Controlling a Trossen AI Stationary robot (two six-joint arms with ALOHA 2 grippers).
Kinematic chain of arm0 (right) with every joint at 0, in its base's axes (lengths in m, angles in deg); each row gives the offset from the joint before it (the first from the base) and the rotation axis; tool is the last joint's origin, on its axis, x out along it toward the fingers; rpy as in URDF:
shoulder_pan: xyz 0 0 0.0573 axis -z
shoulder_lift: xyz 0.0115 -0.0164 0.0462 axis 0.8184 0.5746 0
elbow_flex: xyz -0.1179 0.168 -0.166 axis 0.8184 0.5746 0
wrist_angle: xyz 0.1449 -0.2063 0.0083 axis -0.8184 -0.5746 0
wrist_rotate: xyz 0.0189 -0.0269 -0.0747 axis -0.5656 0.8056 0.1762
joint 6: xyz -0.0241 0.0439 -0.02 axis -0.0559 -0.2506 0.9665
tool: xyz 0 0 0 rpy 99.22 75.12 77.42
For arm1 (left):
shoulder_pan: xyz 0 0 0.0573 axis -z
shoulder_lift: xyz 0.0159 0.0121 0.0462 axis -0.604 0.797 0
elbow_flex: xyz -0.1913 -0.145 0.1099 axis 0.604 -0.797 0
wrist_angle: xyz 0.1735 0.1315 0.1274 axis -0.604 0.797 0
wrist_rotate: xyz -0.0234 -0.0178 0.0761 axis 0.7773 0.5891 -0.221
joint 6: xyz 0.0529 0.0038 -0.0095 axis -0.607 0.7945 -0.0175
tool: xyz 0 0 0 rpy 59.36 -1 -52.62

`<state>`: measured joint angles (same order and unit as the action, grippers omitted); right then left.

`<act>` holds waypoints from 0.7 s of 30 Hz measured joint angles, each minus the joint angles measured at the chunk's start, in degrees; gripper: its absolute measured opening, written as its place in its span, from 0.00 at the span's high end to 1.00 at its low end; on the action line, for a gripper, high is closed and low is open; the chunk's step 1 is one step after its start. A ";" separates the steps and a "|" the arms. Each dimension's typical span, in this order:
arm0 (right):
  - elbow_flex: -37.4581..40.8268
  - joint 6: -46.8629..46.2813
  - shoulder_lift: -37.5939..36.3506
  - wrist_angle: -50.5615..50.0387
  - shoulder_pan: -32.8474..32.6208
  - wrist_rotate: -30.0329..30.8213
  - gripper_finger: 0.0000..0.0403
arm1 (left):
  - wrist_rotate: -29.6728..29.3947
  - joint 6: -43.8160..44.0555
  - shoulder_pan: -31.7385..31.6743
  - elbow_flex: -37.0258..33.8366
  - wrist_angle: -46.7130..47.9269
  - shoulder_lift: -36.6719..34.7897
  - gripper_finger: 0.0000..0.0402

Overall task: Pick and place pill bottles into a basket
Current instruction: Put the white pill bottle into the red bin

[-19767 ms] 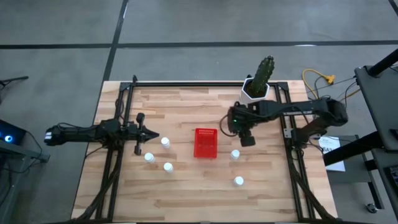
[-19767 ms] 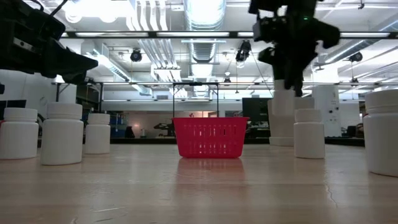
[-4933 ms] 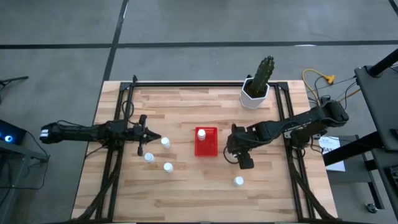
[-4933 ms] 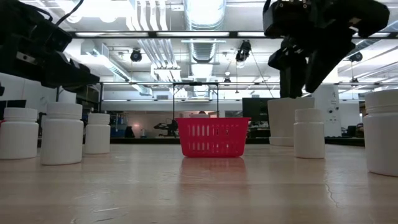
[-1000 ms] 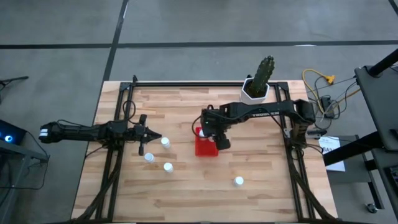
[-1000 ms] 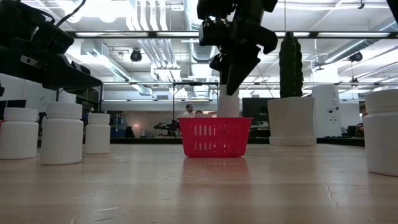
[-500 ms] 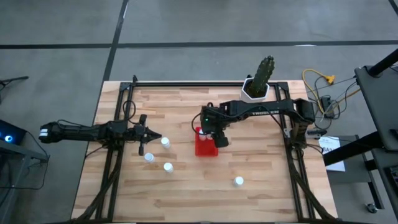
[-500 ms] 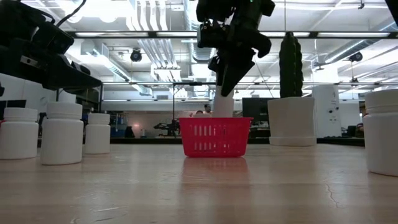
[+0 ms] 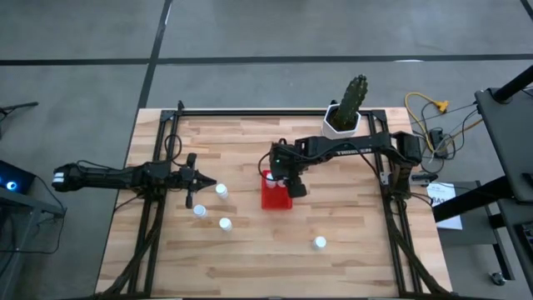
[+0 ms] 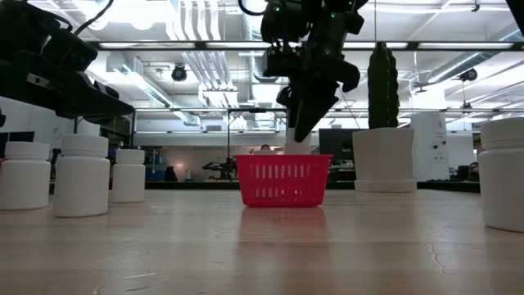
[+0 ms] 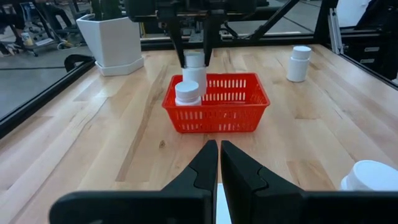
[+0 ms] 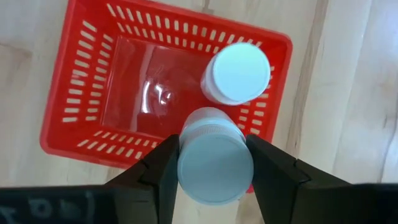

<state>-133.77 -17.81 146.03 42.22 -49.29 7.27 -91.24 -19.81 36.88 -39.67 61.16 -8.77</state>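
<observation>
Right tool (image 12: 214, 163) poised over the red basket (image 9: 276, 197), jaws part-closed around a white pill bottle (image 12: 215, 163), cap up, gripped at the sides. Held bottle low over the basket's edge, seemingly not yet fully inside, hanging just beside the bottle already standing in a corner of the basket (image 12: 237, 73). Same pair visible from the left wrist: held bottle (image 11: 194, 67) behind, standing one (image 11: 187, 93) in front.

Left tool (image 11: 217, 163) pinched shut, empty, parked low over the tabletop (image 9: 250, 258) on the left side, close to three loose bottles (image 9: 221, 191) (image 9: 200, 211) (image 9: 225, 223). Another loose bottle (image 9: 320, 242) well apart on the right. Cactus pot (image 9: 341, 123) at the far edge, out of the way.

Likely troubles from here: release too near the wall, leaving the bottle caught on the rim and tipping out onto the tabletop; a bump against the standing bottle, toppling it; a light basket shoved or dragged by a finger snagging its slotted side on withdrawal.
</observation>
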 joint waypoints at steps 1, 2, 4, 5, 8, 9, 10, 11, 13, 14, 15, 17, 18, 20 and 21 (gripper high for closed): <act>0.10 0.01 0.00 0.05 0.08 0.02 0.62 | -0.01 0.00 0.02 0.00 0.00 0.01 1.00; 0.13 0.01 0.00 0.29 0.09 0.02 0.62 | -0.01 0.00 0.02 0.00 0.00 0.05 1.00; 0.13 0.00 0.00 0.82 0.09 0.03 0.62 | -0.01 0.00 0.00 0.00 0.00 0.21 1.00; 0.13 0.02 0.00 0.94 0.07 0.03 0.62 | -0.01 0.00 0.01 0.00 0.01 0.29 1.00; 0.24 0.02 0.00 1.73 0.11 0.24 0.62 | -0.02 0.00 0.00 0.00 -0.01 0.61 1.00; 0.24 0.01 0.00 1.93 0.18 0.38 0.62 | -0.04 0.00 0.00 0.00 0.02 0.68 1.00; 0.24 0.00 0.00 2.03 0.26 0.58 0.62 | -0.04 0.00 0.00 0.00 0.02 0.68 1.00; 0.24 0.02 0.00 2.05 0.36 0.82 0.62 | -0.04 0.00 0.00 0.00 0.00 0.68 1.00; 0.31 0.00 0.00 2.12 0.57 1.36 0.62 | -0.06 0.00 0.02 0.00 0.00 0.66 1.00; 0.38 0.00 0.00 2.11 0.60 1.91 0.62 | -0.06 0.00 0.00 0.00 0.02 0.62 1.00; 0.50 0.00 0.00 2.14 0.66 2.23 0.62 | -0.06 0.00 0.01 0.00 -0.01 0.61 1.00; 0.86 -0.04 0.00 2.11 0.92 2.32 0.62 | -0.07 0.00 0.00 0.00 0.01 0.66 1.00; 1.04 -0.07 0.00 2.14 0.96 2.32 0.62 | -0.08 0.00 0.02 0.00 0.02 0.66 1.00; 1.48 -0.07 -0.02 2.38 1.03 2.34 0.62 | -0.12 -0.02 0.00 0.00 -0.02 0.63 1.00; 1.74 -0.08 -0.02 2.54 1.05 2.33 0.62 | -0.15 0.00 0.02 0.00 0.00 0.63 1.00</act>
<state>-132.03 -17.89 146.01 44.76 -48.24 9.60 -91.39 -19.81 36.90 -39.67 61.16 -8.13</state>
